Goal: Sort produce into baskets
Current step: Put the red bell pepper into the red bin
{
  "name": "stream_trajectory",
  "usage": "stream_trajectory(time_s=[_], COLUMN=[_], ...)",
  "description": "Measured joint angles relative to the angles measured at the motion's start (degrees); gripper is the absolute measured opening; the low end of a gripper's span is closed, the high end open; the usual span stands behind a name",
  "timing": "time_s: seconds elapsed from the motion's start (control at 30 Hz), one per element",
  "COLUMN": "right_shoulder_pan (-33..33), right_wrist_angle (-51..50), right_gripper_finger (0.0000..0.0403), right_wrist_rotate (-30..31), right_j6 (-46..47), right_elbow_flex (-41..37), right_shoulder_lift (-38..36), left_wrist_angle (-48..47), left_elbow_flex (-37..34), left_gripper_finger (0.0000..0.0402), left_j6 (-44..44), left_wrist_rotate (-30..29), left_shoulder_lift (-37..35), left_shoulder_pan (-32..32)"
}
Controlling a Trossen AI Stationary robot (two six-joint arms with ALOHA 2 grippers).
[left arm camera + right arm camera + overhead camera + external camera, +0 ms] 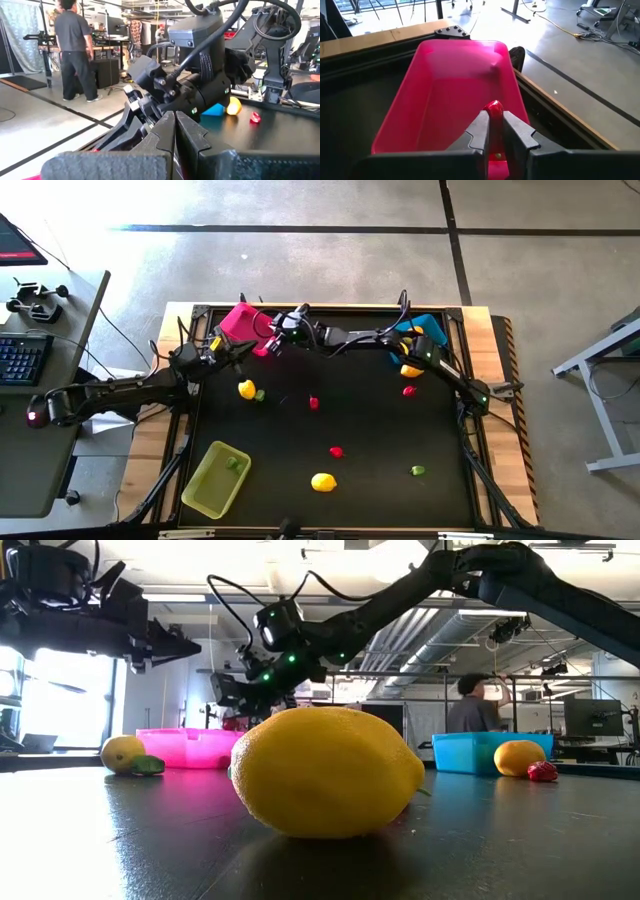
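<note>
My right gripper (493,120) reaches across the table's far side and is shut on a small red piece (493,107) over the pink basket (455,90), which stands at the far left (238,322). My left gripper (175,131) is shut and empty, just beside the pink basket's near side (236,350), facing the right arm's wrist. The blue basket (418,328) stands at the far right and the yellow-green basket (214,478) at the near left, with a green piece (232,463) in it. Lemons (247,389) (323,481) (411,370) lie on the black table. My right gripper pinches the small red piece (494,106) between its two fingertips (482,122). The fingers slant down from the table's right toward the pink basket. The piece is lifted clear, above the basket's inside near its near end.
Loose on the mat lie red pieces (314,402) (337,451) (408,391) and green pieces (260,395) (418,470). A wooden frame (330,308) rims the table. A desk with a keyboard (22,358) stands to the left. A person (75,45) stands in the room beyond.
</note>
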Motion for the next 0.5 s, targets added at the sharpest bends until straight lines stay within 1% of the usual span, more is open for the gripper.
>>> stream_trajectory(time_s=[0.13, 0.23, 0.33, 0.5], right_shoulder_pan=[0.0, 0.0, 0.0, 0.0], right_wrist_angle=[0.0, -0.1, -0.2, -3.0], right_gripper_finger=[0.0029, 0.0041, 0.0064, 0.0115], right_wrist_rotate=[0.0, 0.0, 0.0, 0.0], right_j6=[-0.1, -0.1, -0.1, -0.6], right_elbow_flex=[0.0, 0.0, 0.0, -0.1], right_shoulder_lift=[0.0, 0.0, 0.0, 0.0], left_wrist_angle=[0.0, 0.0, 0.2, 0.2], left_elbow_flex=[0.0, 0.0, 0.0, 0.0], left_gripper_finger=[0.0, 0.0, 0.0, 0.0], left_j6=[0.0, -0.6, -0.2, 3.0], left_wrist_rotate=[0.0, 0.0, 0.0, 0.0], left_shoulder_lift=[0.0, 0.0, 0.0, 0.0], left_shoulder_pan=[0.0, 0.0, 0.0, 0.0])
